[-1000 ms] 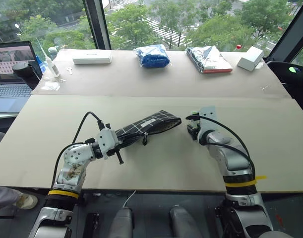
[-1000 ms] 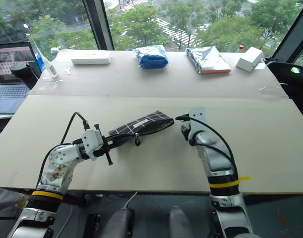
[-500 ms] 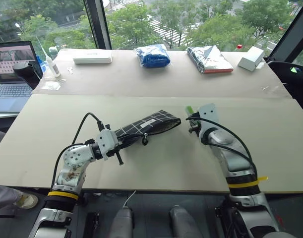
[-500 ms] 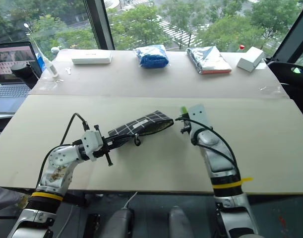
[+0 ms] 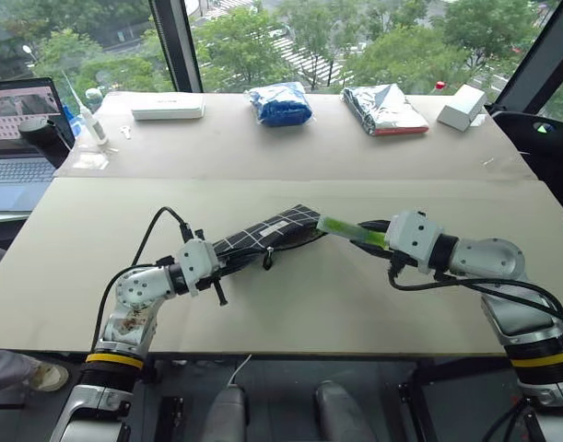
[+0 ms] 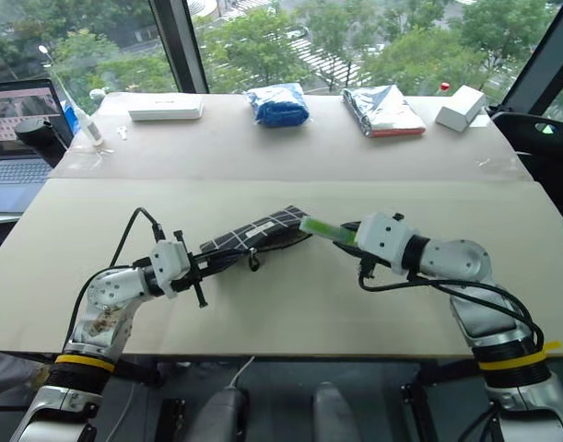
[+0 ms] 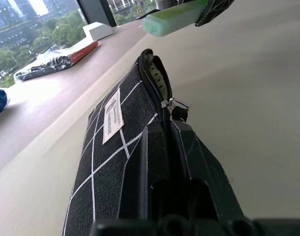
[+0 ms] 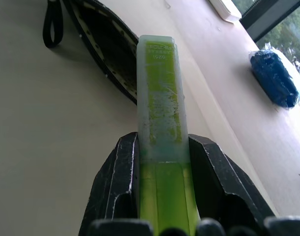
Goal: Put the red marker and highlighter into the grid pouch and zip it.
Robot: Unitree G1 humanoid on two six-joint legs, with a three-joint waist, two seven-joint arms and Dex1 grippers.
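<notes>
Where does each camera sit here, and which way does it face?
Left and right eye views: on the head, looking forward and down over the table, both arms showing.
Left wrist view: along the left gripper, shut on the grid pouch.
Right wrist view: along the right gripper, its jaws clamping the highlighter aimed at the pouch's open mouth.
Shared: pouch and highlighter show in all views.

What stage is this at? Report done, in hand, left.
Done: the grid pouch is unzipped, its end clamped in the left gripper. In hand: the right gripper holds the highlighter, aimed at the opening. Left: insert it, then zip. Whether the red marker is already inside cannot be told.
</notes>
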